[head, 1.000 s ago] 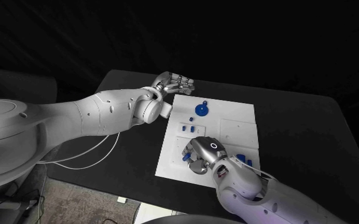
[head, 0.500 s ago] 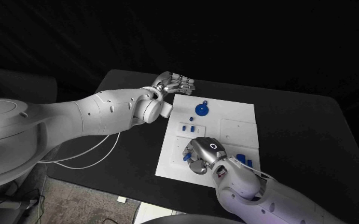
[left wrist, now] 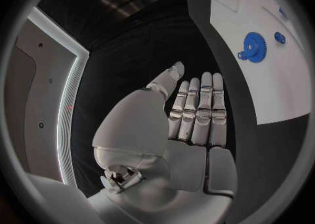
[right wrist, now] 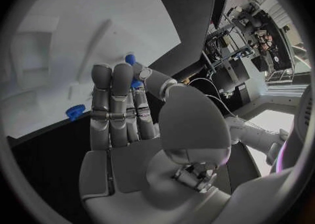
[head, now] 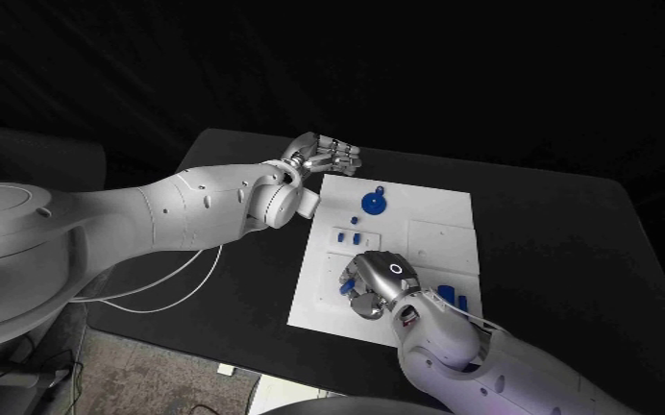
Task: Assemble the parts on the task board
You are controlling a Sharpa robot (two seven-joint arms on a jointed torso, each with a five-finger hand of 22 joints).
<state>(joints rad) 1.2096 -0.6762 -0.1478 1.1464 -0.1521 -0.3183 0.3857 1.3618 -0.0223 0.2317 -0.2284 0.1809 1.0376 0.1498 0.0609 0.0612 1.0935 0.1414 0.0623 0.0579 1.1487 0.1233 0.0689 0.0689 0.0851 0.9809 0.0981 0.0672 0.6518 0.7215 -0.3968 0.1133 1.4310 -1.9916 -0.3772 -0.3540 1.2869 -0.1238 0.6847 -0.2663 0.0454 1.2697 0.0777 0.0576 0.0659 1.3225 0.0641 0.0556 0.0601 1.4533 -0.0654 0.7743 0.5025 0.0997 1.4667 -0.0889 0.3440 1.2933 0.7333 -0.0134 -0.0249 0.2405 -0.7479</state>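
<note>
The white task board (head: 438, 232) lies in the middle of the black table. A blue gear (head: 374, 204) stands in its far part, seen too in the left wrist view as the gear (left wrist: 254, 47). Small blue parts (head: 348, 237) sit at mid-board. My right hand (head: 372, 286) hovers low over the board's near-left part; in the right wrist view its thumb and a finger pinch a small blue part (right wrist: 136, 83). My left hand (head: 326, 156) hangs over the table off the board's far-left corner, fingers straight and holding nothing.
More blue parts (head: 451, 292) lie on the board just right of my right hand. Another blue piece (right wrist: 75, 111) sits near the board's edge. A white cable (head: 166, 290) trails off the table's left side.
My right hand has edged slightly over the board's near-left part. The left hand has stayed still.
</note>
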